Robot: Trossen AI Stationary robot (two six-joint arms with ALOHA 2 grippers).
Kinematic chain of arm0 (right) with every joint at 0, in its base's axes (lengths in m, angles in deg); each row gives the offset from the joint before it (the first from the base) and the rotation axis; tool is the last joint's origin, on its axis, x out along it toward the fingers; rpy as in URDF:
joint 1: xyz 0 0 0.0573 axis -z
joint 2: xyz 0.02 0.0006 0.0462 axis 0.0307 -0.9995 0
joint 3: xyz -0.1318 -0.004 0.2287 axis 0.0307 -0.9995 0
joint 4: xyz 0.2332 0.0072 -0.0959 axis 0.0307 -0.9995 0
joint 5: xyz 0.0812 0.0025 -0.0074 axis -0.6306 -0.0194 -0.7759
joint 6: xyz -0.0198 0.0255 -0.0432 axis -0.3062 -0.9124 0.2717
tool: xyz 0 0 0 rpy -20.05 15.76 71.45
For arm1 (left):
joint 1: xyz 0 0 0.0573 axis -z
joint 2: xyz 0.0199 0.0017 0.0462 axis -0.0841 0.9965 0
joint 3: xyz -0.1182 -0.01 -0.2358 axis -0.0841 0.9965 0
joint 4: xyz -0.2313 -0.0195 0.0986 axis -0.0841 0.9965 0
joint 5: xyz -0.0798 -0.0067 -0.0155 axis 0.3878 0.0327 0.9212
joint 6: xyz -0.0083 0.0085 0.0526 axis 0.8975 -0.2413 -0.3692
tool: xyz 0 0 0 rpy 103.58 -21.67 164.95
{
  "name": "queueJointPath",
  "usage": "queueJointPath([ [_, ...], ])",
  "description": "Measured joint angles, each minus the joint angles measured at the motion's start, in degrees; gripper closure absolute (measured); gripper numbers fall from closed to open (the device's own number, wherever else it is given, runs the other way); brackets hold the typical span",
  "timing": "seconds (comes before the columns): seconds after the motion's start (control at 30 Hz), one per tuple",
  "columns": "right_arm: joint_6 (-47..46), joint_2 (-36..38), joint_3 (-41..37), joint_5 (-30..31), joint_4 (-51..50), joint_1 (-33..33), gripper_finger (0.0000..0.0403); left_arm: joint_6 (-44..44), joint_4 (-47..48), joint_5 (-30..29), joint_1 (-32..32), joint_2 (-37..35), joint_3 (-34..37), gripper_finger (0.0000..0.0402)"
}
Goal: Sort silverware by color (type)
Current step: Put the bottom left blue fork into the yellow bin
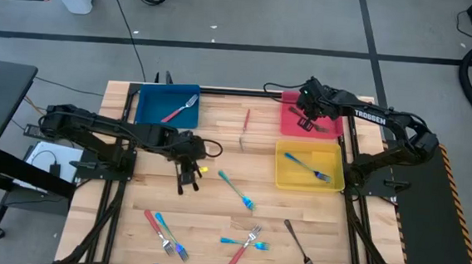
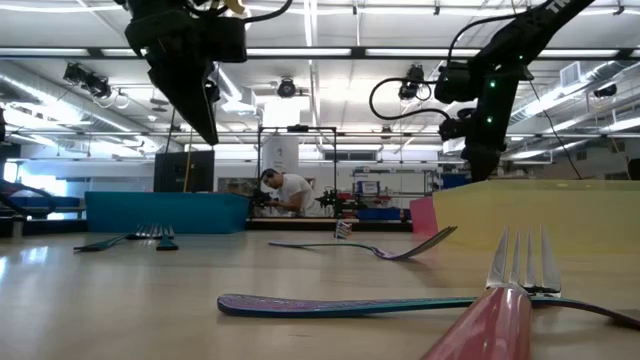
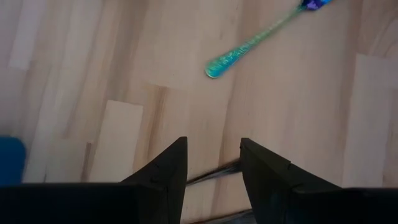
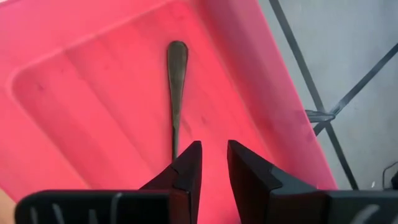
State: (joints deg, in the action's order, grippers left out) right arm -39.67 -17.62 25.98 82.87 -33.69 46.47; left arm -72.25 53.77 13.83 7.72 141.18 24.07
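My right gripper (image 4: 214,149) hovers open over the red tray (image 1: 291,119) at the far right. A dark metal fork (image 4: 176,93) lies flat on that tray's floor, its handle pointing away from the fingers and its other end hidden under one finger. My left gripper (image 1: 184,178) hangs open over bare wood at centre left, short of a blue-handled fork (image 3: 249,46). The blue tray (image 1: 150,109) holds a red-handled fork (image 1: 179,110). The yellow tray (image 1: 287,179) holds a blue-handled fork (image 1: 307,168).
A red-handled fork (image 1: 246,120) lies between the far trays. Near the front edge are a red and a blue fork side by side (image 1: 165,233), a crossed cluster of forks (image 1: 245,241) and a dark fork (image 1: 300,246).
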Motion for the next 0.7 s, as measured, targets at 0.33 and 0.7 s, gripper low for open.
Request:
queueJointPath([
  [0.33,-7.17,0.02,0.04,0.16,-0.77,-0.33,0.0318,1.08,4.92,8.90,4.22,-0.01,0.00,0.0256],
  [0.7,-12.15,0.07,3.31,-0.08,-4.32,-5.77,0.0320,3.17,5.89,8.91,15.74,0.01,0.00,0.0256],
])
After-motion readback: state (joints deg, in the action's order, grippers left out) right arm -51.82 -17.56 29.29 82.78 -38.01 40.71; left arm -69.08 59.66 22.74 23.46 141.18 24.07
